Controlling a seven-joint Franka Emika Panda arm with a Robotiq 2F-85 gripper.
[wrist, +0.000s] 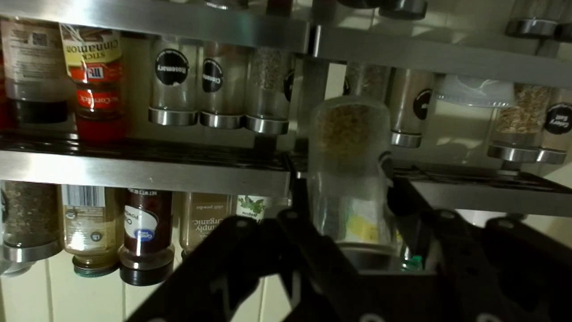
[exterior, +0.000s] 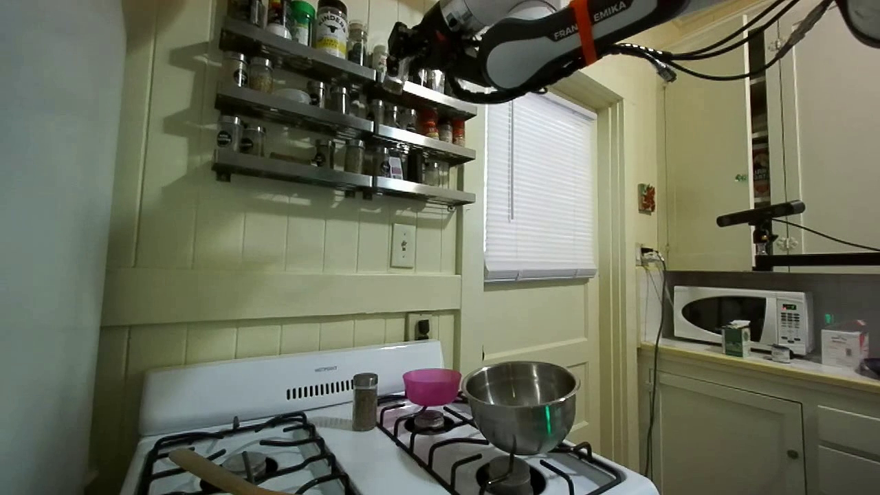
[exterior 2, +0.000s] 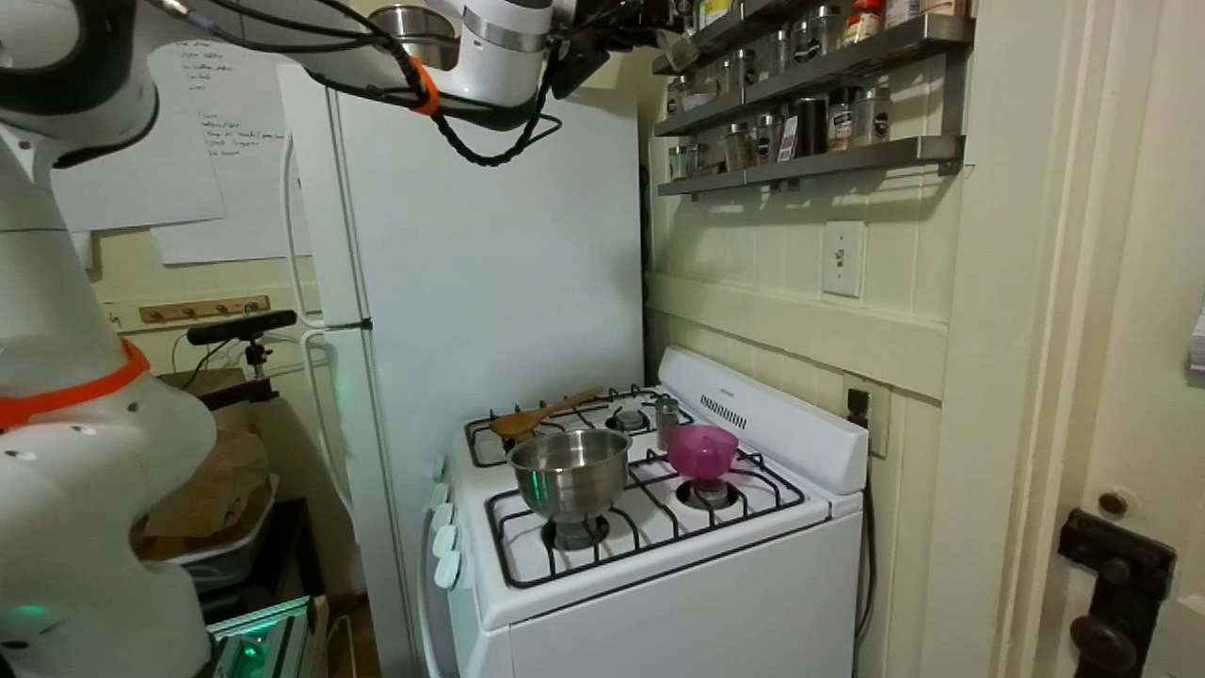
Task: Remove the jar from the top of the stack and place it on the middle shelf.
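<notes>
My gripper (wrist: 351, 192) is shut on the jar (wrist: 346, 138), a small see-through cylinder with brownish contents. The wrist view is upside down, so the jar's cap points down there. In both exterior views my gripper (exterior: 400, 58) (exterior 2: 662, 34) holds the jar (exterior: 395, 77) (exterior 2: 676, 45) in front of the rack, near top-shelf height. The middle shelf (exterior: 295, 113) (exterior 2: 875, 58) lies below it; in the wrist view this grey ledge (wrist: 402, 51) crosses near the top. Of the stack, a capped jar (exterior: 365, 405) (exterior 2: 666, 422) stands on the stove.
The top shelf (wrist: 134, 172) carries several bottles. Middle-shelf jars, including rosemary (wrist: 172, 76) and a white dish (wrist: 476, 91), stand behind the held jar; dark gaps show between some. The steel pot (exterior: 520, 412), pink bowl (exterior: 432, 388) and wooden spoon (exterior: 213, 471) are on the stove.
</notes>
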